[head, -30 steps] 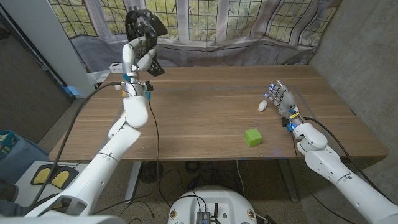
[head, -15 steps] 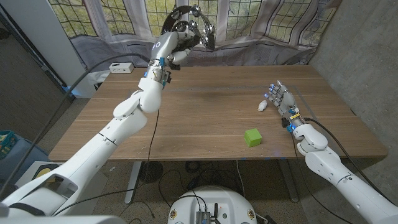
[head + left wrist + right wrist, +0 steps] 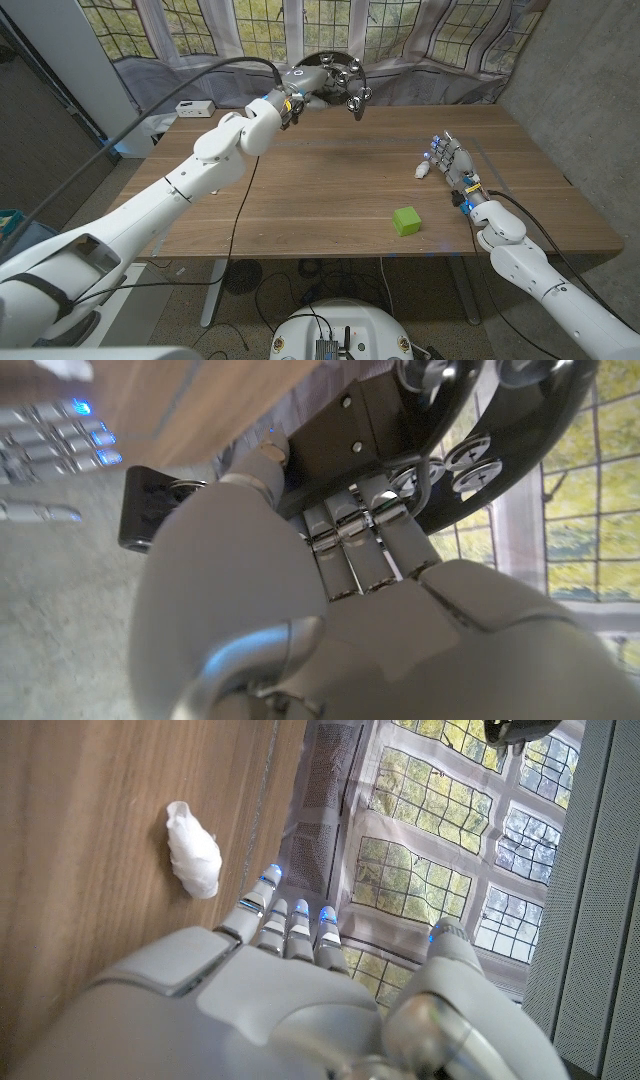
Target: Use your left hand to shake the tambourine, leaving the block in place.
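Head view: my left hand (image 3: 312,82) grips the tambourine (image 3: 340,80) and holds it in the air above the far edge of the table (image 3: 300,190), well apart from the block (image 3: 406,221). The block sits on the table, nearer the front edge, with nothing touching it. My right hand (image 3: 452,160) stands at the table's right side, beyond the block and clear of it, fingers up and apart, holding nothing. A small white object (image 3: 423,170) lies just beside that hand; I cannot tell what it is.

Left wrist view: the fingers (image 3: 352,530) are wrapped around the tambourine's black rim (image 3: 400,430), with jingles visible along it. The grip looks firm.

Right wrist view: the right hand (image 3: 290,970) is spread and empty; the white object (image 3: 194,852) lies on the wood ahead of its fingertips, apart from them.

Assessment: pick-up is done and the tambourine is aloft, so I judge the shaking is under way. The block requirement is met so far. What may remain is more shaking and setting the tambourine down.
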`<state>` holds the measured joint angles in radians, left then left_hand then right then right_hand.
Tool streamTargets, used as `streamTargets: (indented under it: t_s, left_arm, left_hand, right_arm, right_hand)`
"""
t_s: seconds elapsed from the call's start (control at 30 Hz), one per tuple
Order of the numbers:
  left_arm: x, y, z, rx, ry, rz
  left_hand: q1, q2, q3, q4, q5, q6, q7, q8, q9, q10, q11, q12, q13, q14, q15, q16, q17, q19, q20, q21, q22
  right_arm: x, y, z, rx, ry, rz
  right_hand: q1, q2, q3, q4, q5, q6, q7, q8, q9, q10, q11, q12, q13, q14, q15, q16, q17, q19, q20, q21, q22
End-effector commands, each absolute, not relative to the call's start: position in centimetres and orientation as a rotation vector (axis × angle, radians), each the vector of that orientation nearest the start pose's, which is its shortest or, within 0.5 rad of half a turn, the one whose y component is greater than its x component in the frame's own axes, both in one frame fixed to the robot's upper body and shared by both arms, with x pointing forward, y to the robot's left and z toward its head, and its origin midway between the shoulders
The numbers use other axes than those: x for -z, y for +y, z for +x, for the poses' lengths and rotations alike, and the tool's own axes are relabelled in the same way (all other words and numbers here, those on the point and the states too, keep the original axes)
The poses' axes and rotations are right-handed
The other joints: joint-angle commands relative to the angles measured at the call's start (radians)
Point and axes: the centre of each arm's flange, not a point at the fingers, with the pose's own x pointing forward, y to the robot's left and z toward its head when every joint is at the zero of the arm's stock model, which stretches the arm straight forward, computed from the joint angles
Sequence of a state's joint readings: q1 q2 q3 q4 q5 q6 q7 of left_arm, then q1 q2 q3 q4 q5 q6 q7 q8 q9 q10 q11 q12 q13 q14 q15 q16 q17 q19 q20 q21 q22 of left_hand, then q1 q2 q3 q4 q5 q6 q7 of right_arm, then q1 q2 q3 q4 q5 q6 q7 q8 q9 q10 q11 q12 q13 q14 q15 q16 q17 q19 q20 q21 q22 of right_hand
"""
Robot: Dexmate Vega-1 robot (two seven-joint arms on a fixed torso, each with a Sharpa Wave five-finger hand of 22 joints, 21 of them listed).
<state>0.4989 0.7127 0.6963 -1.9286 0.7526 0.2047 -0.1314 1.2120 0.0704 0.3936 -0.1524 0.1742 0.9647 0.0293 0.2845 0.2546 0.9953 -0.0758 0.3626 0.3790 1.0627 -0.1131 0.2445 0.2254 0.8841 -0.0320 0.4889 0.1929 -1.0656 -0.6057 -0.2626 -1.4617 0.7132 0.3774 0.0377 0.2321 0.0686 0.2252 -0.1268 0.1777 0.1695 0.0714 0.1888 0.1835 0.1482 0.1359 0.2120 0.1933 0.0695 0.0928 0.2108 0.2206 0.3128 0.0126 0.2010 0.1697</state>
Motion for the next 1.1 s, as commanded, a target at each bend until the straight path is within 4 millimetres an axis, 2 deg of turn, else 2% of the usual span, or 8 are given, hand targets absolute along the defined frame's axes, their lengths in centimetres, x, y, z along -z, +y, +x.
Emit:
streamTargets:
  t_s: [0.03, 0.23, 0.47, 0.57, 0.63, 0.7, 0.8, 1.1]
  left_arm:
    - [-12.7, 11.1, 56.1, 0.187, -0.639, 1.815]
    - [-13.5, 13.5, 55.8, 0.286, -0.814, 1.455]
    - [-13.2, 16.1, 54.6, 0.181, -1.030, 1.080]
    - [-12.9, 16.9, 53.6, 0.072, -1.120, 0.977]
    - [-12.8, 17.4, 51.8, -0.059, -1.176, 1.000]
    - [-12.8, 17.6, 51.1, -0.105, -1.196, 1.018]
    - [-12.4, 19.0, 49.6, -0.185, -1.256, 0.940]
    - [-10.0, 25.2, 49.8, -0.080, -1.264, 0.364]
  left_hand:
    - [0.028, 0.081, 0.009, 0.004, 0.005, 0.018, 0.025, 0.000, 0.006, 0.014, -0.010, 0.000, 0.091, 0.071, -0.072, 0.008, 0.004, -0.004, 0.002, 0.010, 0.005]
    - [0.029, 0.080, 0.013, 0.002, 0.006, 0.019, 0.027, 0.002, 0.010, 0.013, -0.010, 0.000, 0.097, 0.072, -0.071, 0.006, 0.002, 0.004, -0.003, 0.016, 0.004]
    - [0.029, 0.079, 0.015, 0.001, 0.006, 0.017, 0.030, 0.003, 0.014, 0.016, -0.007, 0.000, 0.102, 0.077, -0.067, 0.009, 0.002, 0.008, -0.001, 0.022, 0.005]
    - [0.028, 0.080, 0.016, 0.001, 0.006, 0.021, 0.029, 0.005, 0.014, 0.017, -0.007, 0.000, 0.104, 0.076, -0.067, 0.009, 0.002, 0.007, -0.001, 0.023, 0.005]
    - [0.029, 0.079, 0.016, 0.000, 0.006, 0.022, 0.028, 0.005, 0.014, 0.018, -0.008, 0.001, 0.105, 0.078, -0.066, 0.010, 0.003, 0.007, 0.000, 0.024, 0.005]
    - [0.029, 0.077, 0.016, -0.001, 0.006, 0.024, 0.027, 0.006, 0.014, 0.019, -0.008, 0.001, 0.106, 0.080, -0.067, 0.011, 0.003, 0.008, 0.000, 0.025, 0.005]
    - [0.026, 0.075, 0.014, 0.001, 0.006, 0.026, 0.022, 0.006, 0.014, 0.021, -0.017, 0.001, 0.109, 0.078, -0.067, 0.011, 0.004, 0.006, -0.001, 0.027, 0.005]
    - [0.027, 0.072, 0.011, -0.002, 0.005, 0.040, 0.021, 0.010, 0.013, 0.041, -0.019, 0.008, 0.118, 0.099, -0.076, 0.028, 0.015, 0.011, -0.007, 0.035, 0.006]
  right_arm:
    - [6.8, -33.0, 59.7, -0.186, -0.630, 0.073]
    - [7.1, -33.0, 59.6, -0.187, -0.628, 0.075]
    - [7.3, -32.8, 59.5, -0.193, -0.624, 0.067]
    - [7.3, -32.7, 59.5, -0.195, -0.620, 0.070]
    - [7.3, -32.6, 59.5, -0.198, -0.619, 0.068]
    - [7.3, -32.6, 59.5, -0.200, -0.619, 0.064]
    - [7.4, -32.6, 59.5, -0.202, -0.620, 0.066]
    - [7.6, -32.6, 59.6, -0.202, -0.612, 0.077]
  right_hand:
    - [0.008, 0.002, 0.004, -0.003, 0.002, 0.005, 0.008, 0.001, 0.003, 0.005, 0.003, -0.001, 0.001, 0.004, 0.004, -0.002, 0.004, 0.010, -0.001, -0.004, 0.003]
    - [0.008, 0.002, 0.004, -0.003, 0.002, 0.006, 0.007, 0.001, 0.003, 0.004, 0.002, -0.001, 0.001, 0.003, 0.005, -0.003, 0.003, 0.010, -0.001, -0.004, 0.003]
    - [0.007, 0.002, 0.004, -0.003, 0.002, 0.006, 0.008, 0.001, 0.003, 0.004, 0.003, -0.001, 0.001, 0.003, 0.005, -0.003, 0.004, 0.010, -0.001, -0.004, 0.003]
    - [0.008, 0.002, 0.004, -0.003, 0.002, 0.005, 0.008, 0.001, 0.003, 0.004, 0.004, -0.001, 0.001, 0.004, 0.005, -0.003, 0.003, 0.010, -0.001, -0.004, 0.003]
    - [0.009, 0.002, 0.005, -0.003, 0.002, 0.006, 0.008, 0.001, 0.003, 0.004, 0.003, -0.001, 0.001, 0.003, 0.005, -0.003, 0.003, 0.010, -0.001, -0.004, 0.003]
    - [0.009, 0.002, 0.005, -0.003, 0.002, 0.006, 0.008, 0.001, 0.003, 0.004, 0.003, -0.001, 0.001, 0.003, 0.004, -0.003, 0.003, 0.010, -0.001, -0.004, 0.003]
    - [0.009, 0.002, 0.005, -0.003, 0.002, 0.005, 0.008, 0.001, 0.003, 0.004, 0.004, -0.001, 0.001, 0.003, 0.004, -0.003, 0.003, 0.010, -0.001, -0.004, 0.003]
    - [0.009, 0.003, 0.005, -0.003, 0.002, 0.005, 0.008, 0.001, 0.003, 0.004, 0.003, -0.001, 0.001, 0.004, 0.004, -0.003, 0.004, 0.010, -0.002, -0.004, 0.003]
